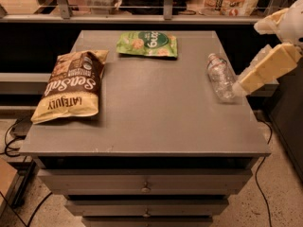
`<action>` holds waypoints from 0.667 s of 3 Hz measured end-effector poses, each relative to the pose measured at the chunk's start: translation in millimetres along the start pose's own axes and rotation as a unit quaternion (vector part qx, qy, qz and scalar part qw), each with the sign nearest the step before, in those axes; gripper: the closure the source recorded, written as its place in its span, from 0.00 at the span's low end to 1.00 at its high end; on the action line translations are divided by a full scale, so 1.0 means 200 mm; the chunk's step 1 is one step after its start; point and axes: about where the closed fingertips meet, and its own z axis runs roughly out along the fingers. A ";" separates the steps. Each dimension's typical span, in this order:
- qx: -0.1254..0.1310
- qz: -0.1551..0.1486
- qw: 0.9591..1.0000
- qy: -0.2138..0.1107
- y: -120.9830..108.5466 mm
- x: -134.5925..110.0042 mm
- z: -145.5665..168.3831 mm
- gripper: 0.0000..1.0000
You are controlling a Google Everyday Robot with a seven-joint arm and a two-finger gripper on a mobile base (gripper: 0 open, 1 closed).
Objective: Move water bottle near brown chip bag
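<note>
Gripper (244,82) just beside water bottle (220,76)
</note>
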 end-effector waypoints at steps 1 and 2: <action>-0.004 0.012 1.000 -0.002 0.00 0.01 0.03 0.00; -0.008 0.059 0.998 -0.024 -0.03 0.06 0.13 0.00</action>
